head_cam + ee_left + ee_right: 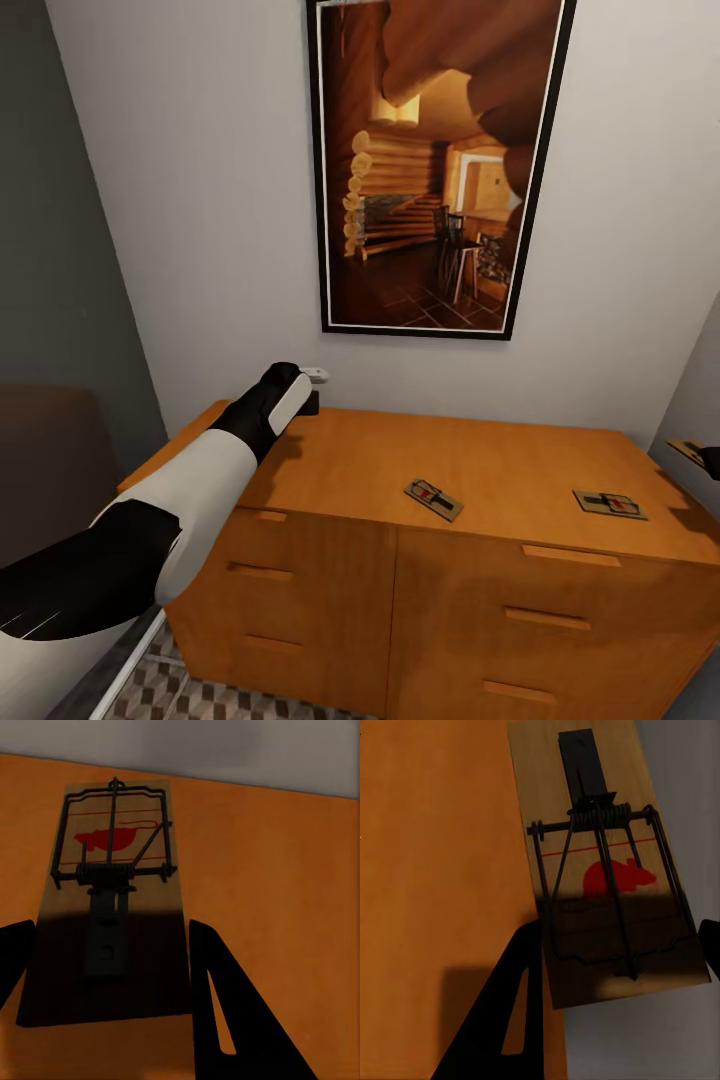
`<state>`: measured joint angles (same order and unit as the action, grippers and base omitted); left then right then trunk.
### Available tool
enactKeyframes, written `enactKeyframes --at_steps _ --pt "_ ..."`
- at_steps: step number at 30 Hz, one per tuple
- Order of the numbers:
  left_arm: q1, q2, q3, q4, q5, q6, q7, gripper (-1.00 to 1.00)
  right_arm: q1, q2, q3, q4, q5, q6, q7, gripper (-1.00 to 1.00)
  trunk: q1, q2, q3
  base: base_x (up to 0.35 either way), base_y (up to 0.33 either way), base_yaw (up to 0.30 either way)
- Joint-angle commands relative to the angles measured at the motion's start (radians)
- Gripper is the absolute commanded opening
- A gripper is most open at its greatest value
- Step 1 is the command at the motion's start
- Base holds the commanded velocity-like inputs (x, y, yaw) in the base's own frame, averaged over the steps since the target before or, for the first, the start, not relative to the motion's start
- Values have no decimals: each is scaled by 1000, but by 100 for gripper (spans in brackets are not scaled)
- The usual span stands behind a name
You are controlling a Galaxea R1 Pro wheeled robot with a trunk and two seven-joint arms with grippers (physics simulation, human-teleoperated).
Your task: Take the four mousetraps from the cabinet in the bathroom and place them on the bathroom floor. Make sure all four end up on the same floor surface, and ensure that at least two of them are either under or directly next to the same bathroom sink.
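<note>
Cabinet top: mousetraps lie mid-surface, edges apart.

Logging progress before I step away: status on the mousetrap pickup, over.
Left gripper holds tan wooden mousetrap above orange-brown wooden cabinet. Right gripper holds another above the cabinet. Two more lie on top. Nothing obstructing.

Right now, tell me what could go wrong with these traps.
The right claw holds a mousetrap up off the cabinet; a loose grip could drop it. The left claw holds another mousetrap near the wall; its fingers might nudge it away.
</note>
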<state>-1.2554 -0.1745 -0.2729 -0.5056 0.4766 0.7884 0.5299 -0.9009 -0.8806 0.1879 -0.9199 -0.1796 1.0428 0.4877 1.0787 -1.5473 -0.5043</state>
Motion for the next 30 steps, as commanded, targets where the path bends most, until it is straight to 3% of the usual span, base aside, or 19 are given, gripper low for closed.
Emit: enactKeyframes --at_steps 1,8,23,28,30 --pt "-1 0 -3 -1 7 3 6 -100 -2 -1 4 0 -10 4 -4 -100 0 -1 -1 0 0 0" --pt "-1 0 -3 -2 7 4 5 -100 -2 -1 4 0 -9 4 -5 -100 0 -1 -1 -59 0 0" --pt "-1 0 -3 -2 5 3 6 -100 -2 5 -1 -18 -5 4 -3 -100 0 -1 -1 -328 0 0" --pt "-1 0 -3 -2 5 2 4 -100 -2 9 -1 -90 -11 4 0 -100 0 -1 -1 -221 0 0" --pt "-1 0 -3 -2 5 1 2 -100 -1 18 -2 -163 -13 4 -1 -100 0 -1 -1 -59 0 0"
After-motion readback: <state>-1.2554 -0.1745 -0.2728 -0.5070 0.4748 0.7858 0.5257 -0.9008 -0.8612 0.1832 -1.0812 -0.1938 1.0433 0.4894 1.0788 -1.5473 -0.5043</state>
